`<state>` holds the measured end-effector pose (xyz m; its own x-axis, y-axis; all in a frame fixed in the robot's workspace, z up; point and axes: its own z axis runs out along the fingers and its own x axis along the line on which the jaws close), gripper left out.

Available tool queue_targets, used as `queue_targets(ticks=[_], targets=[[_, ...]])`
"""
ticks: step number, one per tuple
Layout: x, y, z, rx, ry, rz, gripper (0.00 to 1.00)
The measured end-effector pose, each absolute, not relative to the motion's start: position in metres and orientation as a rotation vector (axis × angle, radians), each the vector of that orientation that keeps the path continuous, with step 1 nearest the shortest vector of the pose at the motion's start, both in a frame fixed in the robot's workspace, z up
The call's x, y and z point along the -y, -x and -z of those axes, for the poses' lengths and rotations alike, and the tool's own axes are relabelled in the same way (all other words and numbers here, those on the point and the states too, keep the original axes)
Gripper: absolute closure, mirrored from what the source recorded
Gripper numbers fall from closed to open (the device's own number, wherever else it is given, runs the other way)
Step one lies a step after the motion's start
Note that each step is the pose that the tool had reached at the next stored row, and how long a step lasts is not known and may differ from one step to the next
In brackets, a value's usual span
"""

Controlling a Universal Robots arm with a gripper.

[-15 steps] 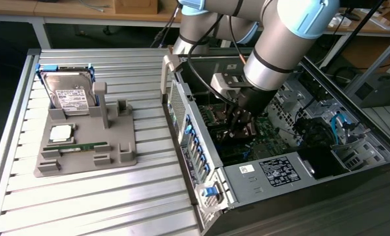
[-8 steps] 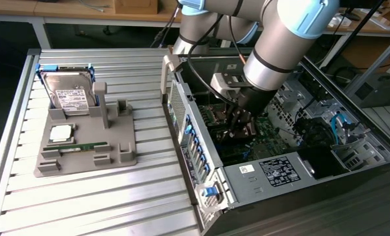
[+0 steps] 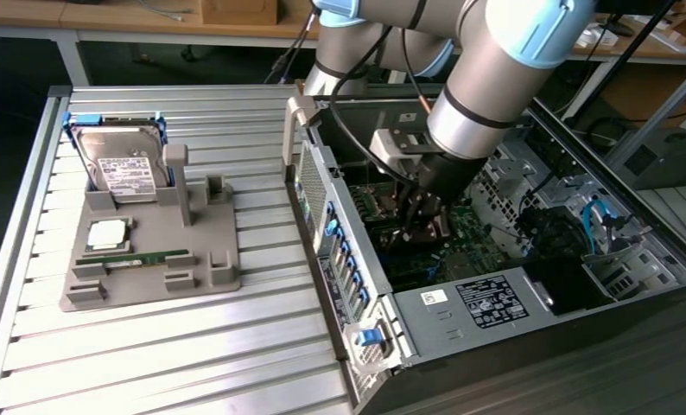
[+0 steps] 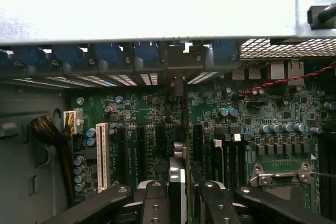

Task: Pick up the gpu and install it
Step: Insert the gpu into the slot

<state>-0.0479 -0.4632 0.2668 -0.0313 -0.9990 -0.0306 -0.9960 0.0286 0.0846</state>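
Wrist view: hand (image 4: 181, 203) clenched on gpu (image 4: 179, 179), held edge-on over mobo (image 4: 273, 119) inside PC case (image 3: 459, 303).
We judge seating step underway: keep card vertical, line edge w/ slot, bracket twd rear slot openings (image 4: 121, 80), press evenly, no tilt. Exterior view: gray fixture (image 3: 147, 259) on tabletop (image 3: 147, 363) w/ hard drive (image 3: 124, 169).

No print is legible: the labels on the hard drive (image 3: 122, 164) and the power supply (image 3: 490, 300) are unreadable.
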Motion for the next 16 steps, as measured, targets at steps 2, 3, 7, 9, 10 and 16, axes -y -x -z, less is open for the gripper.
queue_targets(ticks=[2, 3, 7, 9, 10, 16], targets=[[0.4631, 0.0479, -0.2659, 2.226, -2.16, 0.127, 0.73], [0.463, 0.0479, -0.2656, 2.226, -2.16, 0.127, 0.73], [0.4628, 0.0479, -0.2647, 2.225, -2.161, 0.127, 0.73], [0.4628, 0.0479, -0.2645, 2.224, -2.162, 0.127, 0.73], [0.4628, 0.0479, -0.2645, 2.224, -2.163, 0.127, 0.73], [0.4625, 0.0479, -0.2638, 2.218, -2.168, 0.127, 0.73]])
